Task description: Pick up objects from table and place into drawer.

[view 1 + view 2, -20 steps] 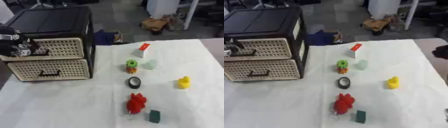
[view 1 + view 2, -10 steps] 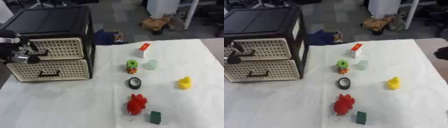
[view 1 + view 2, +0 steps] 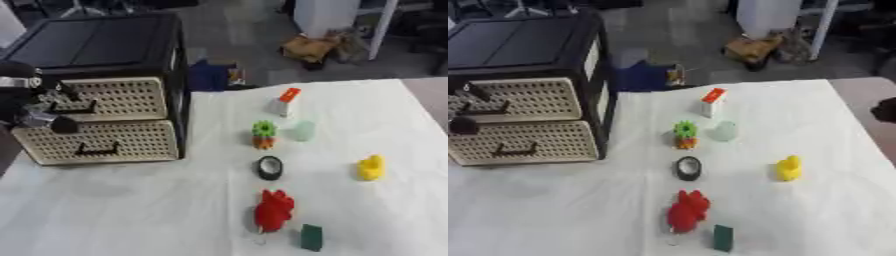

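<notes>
Lowered a little since a second ago, the left hand (image 3: 33,107) has its fingers wide open at the upper drawer's handle (image 3: 73,107) on the cabinet (image 3: 96,50), while the red toy (image 3: 274,210) lies on the table (image 3: 131,215).

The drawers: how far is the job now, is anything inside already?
Nothing looks placed yet. The left hand is at the upper drawer, which appears shut; it isn't gripping the handle. Left on the table: yellow duck, red toy, green block, black ring.
</notes>
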`<action>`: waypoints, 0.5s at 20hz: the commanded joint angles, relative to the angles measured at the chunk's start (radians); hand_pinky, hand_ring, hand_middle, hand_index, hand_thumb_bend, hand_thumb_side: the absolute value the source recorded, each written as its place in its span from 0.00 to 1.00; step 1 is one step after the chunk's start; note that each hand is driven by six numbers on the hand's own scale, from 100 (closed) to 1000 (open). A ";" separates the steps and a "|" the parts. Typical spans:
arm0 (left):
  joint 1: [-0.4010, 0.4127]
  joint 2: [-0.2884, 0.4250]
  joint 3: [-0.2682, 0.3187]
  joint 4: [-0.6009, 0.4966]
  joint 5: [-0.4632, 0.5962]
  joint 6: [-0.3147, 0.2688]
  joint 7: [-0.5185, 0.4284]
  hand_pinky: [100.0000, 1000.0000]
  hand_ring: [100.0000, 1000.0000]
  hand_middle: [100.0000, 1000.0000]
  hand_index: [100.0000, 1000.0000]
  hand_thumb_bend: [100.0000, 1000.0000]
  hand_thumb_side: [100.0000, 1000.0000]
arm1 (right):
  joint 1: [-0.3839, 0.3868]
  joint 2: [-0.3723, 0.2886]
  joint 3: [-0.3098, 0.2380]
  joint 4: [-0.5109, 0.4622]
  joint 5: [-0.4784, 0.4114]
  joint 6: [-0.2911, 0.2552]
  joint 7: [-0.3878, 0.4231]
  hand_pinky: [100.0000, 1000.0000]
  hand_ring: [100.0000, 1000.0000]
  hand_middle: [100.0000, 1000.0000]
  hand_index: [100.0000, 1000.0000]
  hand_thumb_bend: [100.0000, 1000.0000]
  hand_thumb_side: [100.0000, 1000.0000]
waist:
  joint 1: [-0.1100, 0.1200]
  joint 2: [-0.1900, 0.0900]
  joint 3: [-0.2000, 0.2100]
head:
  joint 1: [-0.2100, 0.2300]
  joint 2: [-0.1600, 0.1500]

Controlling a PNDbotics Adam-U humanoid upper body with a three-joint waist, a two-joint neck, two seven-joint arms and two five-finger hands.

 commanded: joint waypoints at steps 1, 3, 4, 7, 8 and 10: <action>-0.020 0.022 0.017 -0.010 -0.010 -0.008 -0.006 0.00 0.00 0.00 0.92 0.81 1.00 | -0.011 -0.016 -0.009 -0.016 0.007 -0.002 0.003 0.61 0.57 0.52 0.90 0.10 0.79 | 0.000 -0.014 -0.002 | 0.004 -0.014; -0.019 0.022 0.017 -0.009 -0.019 -0.009 -0.007 0.00 0.00 0.00 0.93 0.81 1.00 | -0.011 -0.015 -0.009 -0.016 0.008 -0.002 0.003 0.61 0.57 0.52 0.90 0.10 0.78 | 0.000 -0.011 -0.004 | 0.004 -0.015; -0.019 0.022 0.016 -0.008 -0.024 -0.009 -0.008 0.00 0.00 0.00 0.93 0.81 1.00 | -0.012 -0.015 -0.009 -0.016 0.009 -0.002 0.004 0.61 0.57 0.52 0.90 0.10 0.78 | 0.000 -0.010 -0.005 | 0.004 -0.016; -0.017 0.022 0.015 -0.006 -0.040 -0.010 -0.009 0.00 0.00 0.00 0.94 0.80 1.00 | -0.013 -0.014 -0.009 -0.016 0.010 -0.003 0.004 0.61 0.57 0.52 0.90 0.11 0.78 | 0.001 -0.005 -0.008 | 0.005 -0.017; -0.016 0.021 0.015 -0.006 -0.044 -0.010 -0.009 0.00 0.00 0.00 0.94 0.80 1.00 | -0.014 -0.013 -0.009 -0.016 0.011 -0.003 0.004 0.61 0.57 0.52 0.90 0.11 0.78 | 0.001 -0.003 -0.009 | 0.006 -0.018; -0.014 0.020 0.015 -0.003 -0.054 -0.009 -0.007 0.00 0.00 0.00 0.94 0.80 1.00 | -0.015 -0.013 -0.009 -0.016 0.011 -0.003 0.005 0.61 0.57 0.52 0.90 0.11 0.78 | 0.001 0.000 -0.011 | 0.008 -0.020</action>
